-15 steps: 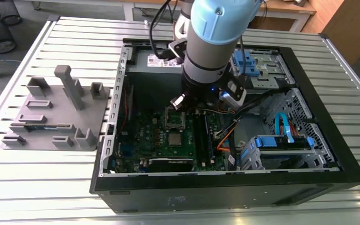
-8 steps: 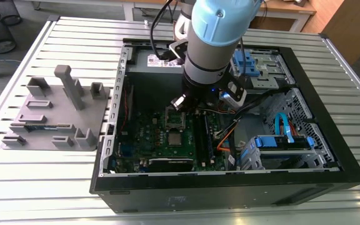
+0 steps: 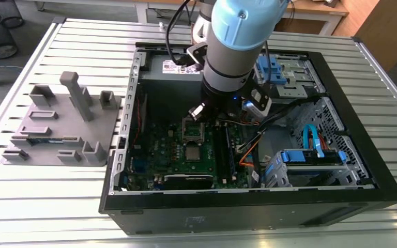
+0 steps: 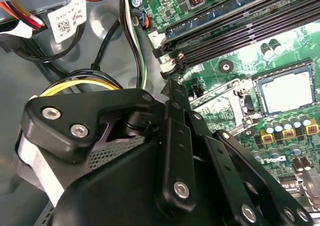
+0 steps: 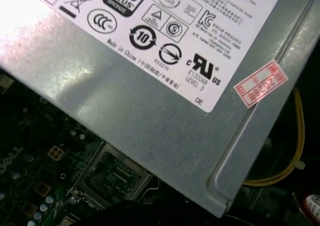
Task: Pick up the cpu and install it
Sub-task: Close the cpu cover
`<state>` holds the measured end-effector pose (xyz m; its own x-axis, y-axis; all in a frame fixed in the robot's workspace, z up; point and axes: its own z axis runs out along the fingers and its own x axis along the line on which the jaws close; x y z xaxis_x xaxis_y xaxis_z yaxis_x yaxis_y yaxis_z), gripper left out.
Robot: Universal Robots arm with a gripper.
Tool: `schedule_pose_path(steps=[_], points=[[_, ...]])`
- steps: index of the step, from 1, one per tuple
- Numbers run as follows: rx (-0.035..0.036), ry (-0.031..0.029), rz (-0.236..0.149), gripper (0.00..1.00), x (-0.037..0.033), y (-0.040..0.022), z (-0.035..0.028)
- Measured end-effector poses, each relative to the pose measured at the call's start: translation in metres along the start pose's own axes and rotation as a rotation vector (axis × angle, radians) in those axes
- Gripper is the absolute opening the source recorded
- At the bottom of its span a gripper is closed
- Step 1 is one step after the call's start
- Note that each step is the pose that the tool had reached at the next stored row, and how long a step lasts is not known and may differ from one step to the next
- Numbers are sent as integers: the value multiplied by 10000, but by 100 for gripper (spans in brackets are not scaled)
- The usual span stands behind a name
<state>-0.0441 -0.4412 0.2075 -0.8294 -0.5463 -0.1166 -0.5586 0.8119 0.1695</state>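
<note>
Beside gripper [image 3: 218, 117], cpu [image 4: 288, 91] in open socket [image 4: 259, 88]

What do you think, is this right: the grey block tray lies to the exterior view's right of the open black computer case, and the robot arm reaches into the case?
Not quite. The exterior view shows the grey block tray to that view's left of the open black computer case, not its right. The robot arm does reach into the case.
</note>
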Motion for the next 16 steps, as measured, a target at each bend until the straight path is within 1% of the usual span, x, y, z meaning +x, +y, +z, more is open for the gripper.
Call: schedule_pose_path(steps=[6,12,16], points=[[-21,-13,2,11,4,1,14],[-25,-16,0,11,35,19,21],[-27,-14,-9,11,42,23,20]])
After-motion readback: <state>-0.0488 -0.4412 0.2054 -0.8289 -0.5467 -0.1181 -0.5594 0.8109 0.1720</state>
